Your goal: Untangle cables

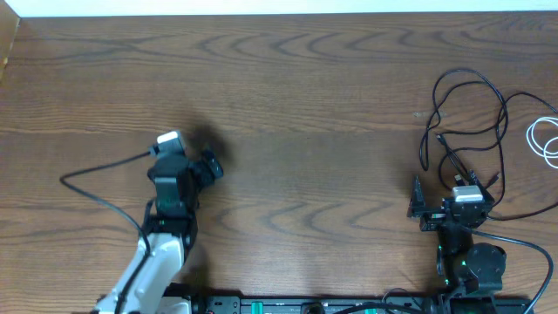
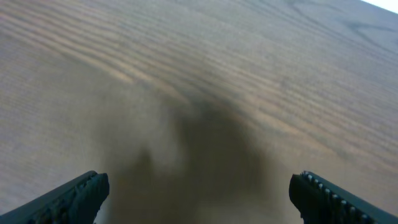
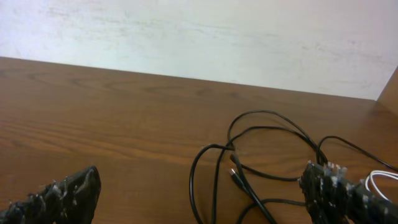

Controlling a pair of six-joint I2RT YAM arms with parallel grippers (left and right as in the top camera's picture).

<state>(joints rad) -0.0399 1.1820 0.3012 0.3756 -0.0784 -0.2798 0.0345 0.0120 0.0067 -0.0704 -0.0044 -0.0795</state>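
One black cable, one white cable, left gripper, right gripper, both gaping empty

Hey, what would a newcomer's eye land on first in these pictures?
The black cable sprawls in loose, overlapping loops at the table's right side, with the white cable coiled by the right edge. The right gripper sits open just short of those loops. The left gripper hangs open over bare wood on the left.
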